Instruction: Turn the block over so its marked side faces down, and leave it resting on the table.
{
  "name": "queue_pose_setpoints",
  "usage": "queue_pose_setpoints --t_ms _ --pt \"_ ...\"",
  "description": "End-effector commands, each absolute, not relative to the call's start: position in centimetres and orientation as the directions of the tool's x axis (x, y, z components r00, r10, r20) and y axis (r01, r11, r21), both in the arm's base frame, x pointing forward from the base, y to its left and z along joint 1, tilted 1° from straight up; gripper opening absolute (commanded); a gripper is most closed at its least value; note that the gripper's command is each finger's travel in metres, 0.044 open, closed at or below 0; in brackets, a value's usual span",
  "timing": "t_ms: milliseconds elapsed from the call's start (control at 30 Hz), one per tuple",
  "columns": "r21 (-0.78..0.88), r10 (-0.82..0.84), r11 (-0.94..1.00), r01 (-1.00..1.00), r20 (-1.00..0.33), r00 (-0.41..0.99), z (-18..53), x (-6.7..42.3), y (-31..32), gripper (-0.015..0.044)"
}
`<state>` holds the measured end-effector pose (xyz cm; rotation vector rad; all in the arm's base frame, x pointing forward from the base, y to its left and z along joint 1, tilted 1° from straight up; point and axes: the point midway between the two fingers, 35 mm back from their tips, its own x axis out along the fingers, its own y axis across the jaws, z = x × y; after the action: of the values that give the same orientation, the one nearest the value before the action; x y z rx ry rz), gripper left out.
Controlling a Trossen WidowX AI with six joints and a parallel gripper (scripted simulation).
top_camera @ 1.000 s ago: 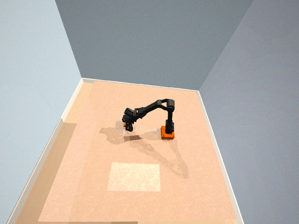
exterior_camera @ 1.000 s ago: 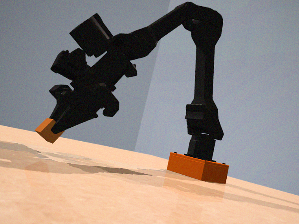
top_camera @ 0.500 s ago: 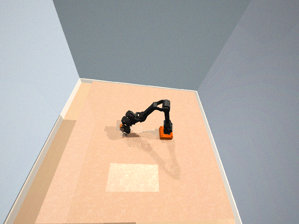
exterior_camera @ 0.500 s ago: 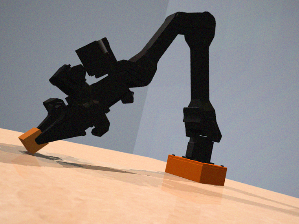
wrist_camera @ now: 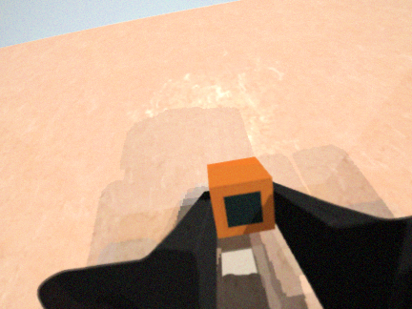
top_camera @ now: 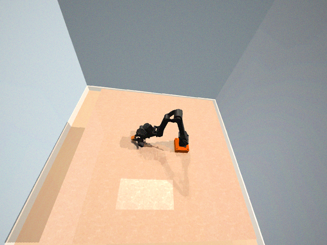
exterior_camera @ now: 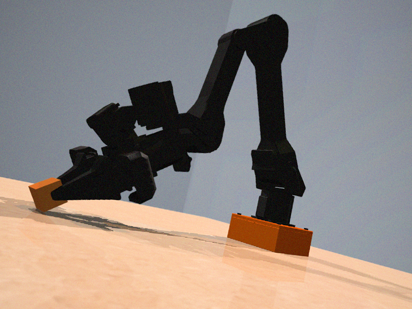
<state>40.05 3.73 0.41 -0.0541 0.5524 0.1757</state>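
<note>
A small orange block (top_camera: pixel 132 136) (exterior_camera: pixel 43 192) (wrist_camera: pixel 236 179) with a dark teal square on one face is between my black fingers. My gripper (exterior_camera: pixel 57 193) (wrist_camera: pixel 237 193) (top_camera: pixel 134 138) is shut on it, and the arm reaches nearly level, low over the table. The block is tilted, and in the exterior view its lower corner is at the table surface. In the wrist view the marked face points back toward the camera, between the two fingers.
The arm's orange base (top_camera: pixel 181 146) (exterior_camera: pixel 269 234) stands on the table to the right of the block. A pale rectangular patch (top_camera: pixel 146 194) lies on the table nearer the front. White table edges (top_camera: pixel 75 113) run along both sides.
</note>
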Motion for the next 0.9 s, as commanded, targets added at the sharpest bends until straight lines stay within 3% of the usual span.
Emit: queue_pose_setpoints --t_ms 0,667,867 --pt "0.003 0.161 0.983 -0.183 -0.489 0.857 0.35 39.5 3.75 0.0" --pt "0.002 0.165 0.983 -0.183 -0.448 0.879 0.65 39.23 3.73 0.0" --pt "0.002 0.165 0.983 -0.183 -0.448 0.879 0.65 39.23 3.73 0.0157"
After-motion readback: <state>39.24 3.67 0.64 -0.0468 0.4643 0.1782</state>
